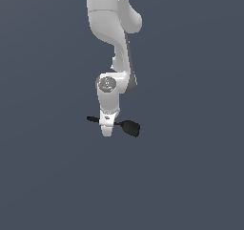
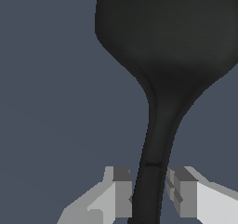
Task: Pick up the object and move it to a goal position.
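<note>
The arm (image 1: pixel 110 28) hangs down from the top centre of the exterior view, its tool (image 1: pixel 107 128) just below the middle of the frame. The tool pinches the black spatula (image 1: pixel 125 125) by its thin handle. The spatula lies roughly level, its broad head toward the exterior view's right and its handle tip toward the left. In the wrist view, the fingers (image 2: pixel 122 193) sit against both sides of the handle, the head filling the frame's upper part.
</note>
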### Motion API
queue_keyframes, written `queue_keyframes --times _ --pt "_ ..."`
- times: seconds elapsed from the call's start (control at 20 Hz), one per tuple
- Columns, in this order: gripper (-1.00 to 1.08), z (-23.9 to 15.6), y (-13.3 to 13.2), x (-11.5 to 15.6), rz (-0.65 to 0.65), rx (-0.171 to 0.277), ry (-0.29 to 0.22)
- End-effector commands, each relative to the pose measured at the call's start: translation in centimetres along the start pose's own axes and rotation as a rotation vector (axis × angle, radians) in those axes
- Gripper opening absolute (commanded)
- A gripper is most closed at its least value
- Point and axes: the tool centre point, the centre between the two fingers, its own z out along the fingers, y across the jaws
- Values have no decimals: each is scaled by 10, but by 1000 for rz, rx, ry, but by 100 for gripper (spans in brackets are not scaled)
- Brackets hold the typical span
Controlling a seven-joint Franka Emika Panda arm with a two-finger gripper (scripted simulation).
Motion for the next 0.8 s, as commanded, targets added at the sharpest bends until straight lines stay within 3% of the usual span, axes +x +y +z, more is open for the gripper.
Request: queue_keyframes --times 0.0,0.35,0.75 --pt "-100 -2 2 0 0 -1 0" --pt "-100 -17 19 4 0 -1 1" --pt "-100 -50 59 12 0 -1 2"
